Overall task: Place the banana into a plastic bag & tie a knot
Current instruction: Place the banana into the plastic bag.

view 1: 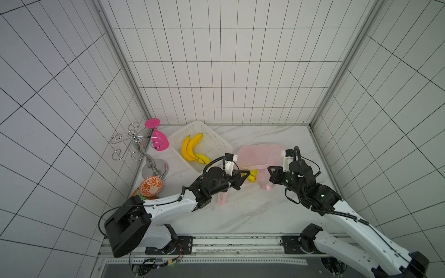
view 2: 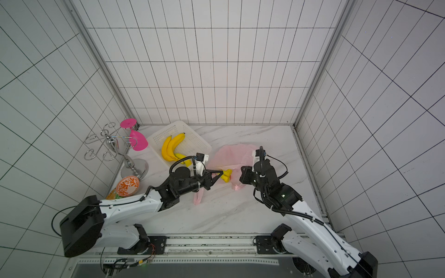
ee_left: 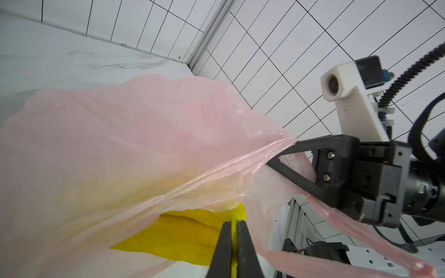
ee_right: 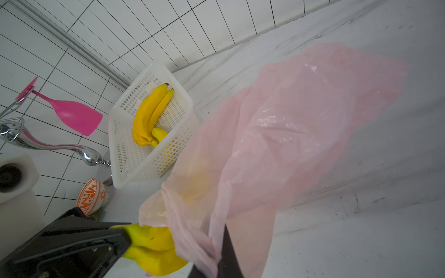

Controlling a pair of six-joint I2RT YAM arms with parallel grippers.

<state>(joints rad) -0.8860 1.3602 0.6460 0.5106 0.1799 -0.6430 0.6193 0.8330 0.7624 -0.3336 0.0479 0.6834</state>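
Left wrist: right claw (ee_left: 280,154) on bag (ee_left: 144,134)

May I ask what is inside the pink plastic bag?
A banana bunch lies partly inside the plastic bag; its far end is only a yellow blur through the film. Its near end, pinched by the left gripper, sticks out.

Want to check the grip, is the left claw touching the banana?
Touching. The left wrist view shows the left claw shut on the banana, a finger pressed on each side of its yellow end, no gap.

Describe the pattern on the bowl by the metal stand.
Bowl: orange leaf motifs on white, clear in a top view.
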